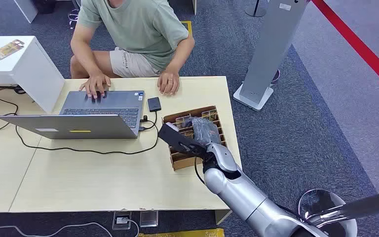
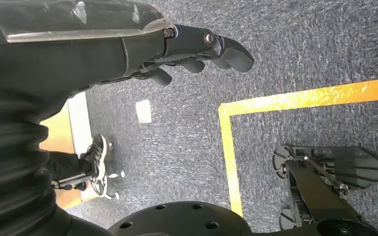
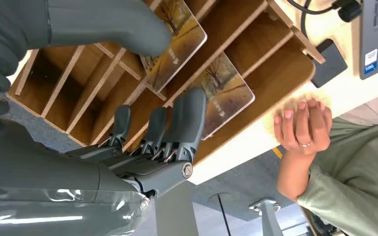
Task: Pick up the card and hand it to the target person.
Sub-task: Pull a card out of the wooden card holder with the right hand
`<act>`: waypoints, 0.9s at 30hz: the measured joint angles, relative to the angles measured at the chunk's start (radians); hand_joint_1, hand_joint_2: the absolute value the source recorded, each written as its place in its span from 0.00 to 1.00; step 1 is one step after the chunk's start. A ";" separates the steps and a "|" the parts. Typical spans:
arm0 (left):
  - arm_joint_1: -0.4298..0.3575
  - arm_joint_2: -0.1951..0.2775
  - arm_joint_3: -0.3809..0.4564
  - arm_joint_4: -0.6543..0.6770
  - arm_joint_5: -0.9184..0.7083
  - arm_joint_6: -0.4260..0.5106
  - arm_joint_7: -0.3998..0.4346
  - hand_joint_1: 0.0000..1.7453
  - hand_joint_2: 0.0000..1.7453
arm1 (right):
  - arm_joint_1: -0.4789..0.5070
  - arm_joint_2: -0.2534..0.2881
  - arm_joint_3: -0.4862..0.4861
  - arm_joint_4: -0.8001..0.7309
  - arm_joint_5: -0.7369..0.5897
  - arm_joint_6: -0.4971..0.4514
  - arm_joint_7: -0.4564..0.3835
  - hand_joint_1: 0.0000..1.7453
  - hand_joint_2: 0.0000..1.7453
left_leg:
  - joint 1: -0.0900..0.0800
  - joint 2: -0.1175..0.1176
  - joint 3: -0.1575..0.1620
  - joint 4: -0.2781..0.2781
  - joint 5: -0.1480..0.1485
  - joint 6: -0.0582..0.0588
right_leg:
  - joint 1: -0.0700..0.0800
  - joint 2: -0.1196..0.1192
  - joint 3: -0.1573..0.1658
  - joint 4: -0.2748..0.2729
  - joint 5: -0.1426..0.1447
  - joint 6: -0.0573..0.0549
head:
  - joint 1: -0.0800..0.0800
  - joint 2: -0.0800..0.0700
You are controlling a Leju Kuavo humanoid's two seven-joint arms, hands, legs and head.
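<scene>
A wooden slotted card holder stands near the table's right edge, with picture cards upright in its slots. My right hand hovers over it. In the right wrist view the hand straddles one card: the thumb lies over the card's face and the fingers reach in front of a second card. Thumb and fingers stand apart, and the card sits in its slot. My left hand hangs above the carpet, holding nothing. The person sits across the table.
An open laptop with a cable and a small black device lie left of the holder. One of the person's hands rests on the table, the other on the keyboard. A grey stand rises right of the table.
</scene>
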 joint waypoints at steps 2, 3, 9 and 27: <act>0.000 0.000 0.000 0.000 0.000 0.000 0.000 0.00 1.00 | 0.003 0.000 0.000 -0.001 0.002 0.000 0.000 0.51 1.00 | 0.000 0.000 0.000 0.000 0.000 0.000 | 0.000 0.000 0.000 0.000 0.000 0.000 | 0.000 0.000; 0.000 0.000 0.000 0.000 0.000 0.000 0.000 0.00 1.00 | 0.005 -0.001 0.000 -0.001 0.004 0.000 0.000 0.51 1.00 | 0.000 0.000 0.000 0.000 0.000 0.000 | 0.000 0.000 0.000 0.000 0.000 0.000 | 0.000 0.000; 0.000 0.000 0.000 0.000 -0.001 -0.003 0.000 0.00 1.00 | 0.017 -0.006 0.000 -0.004 0.010 0.007 0.002 0.50 1.00 | 0.000 0.000 0.000 0.000 0.000 0.000 | 0.000 0.000 0.000 0.000 0.000 0.000 | 0.000 0.000; 0.000 0.000 0.000 0.000 -0.003 -0.009 -0.001 0.00 1.00 | 0.025 -0.008 -0.010 0.004 0.014 0.018 -0.013 0.48 1.00 | 0.000 0.000 0.000 0.000 0.000 0.000 | 0.000 0.000 0.000 0.000 0.000 0.000 | 0.000 0.000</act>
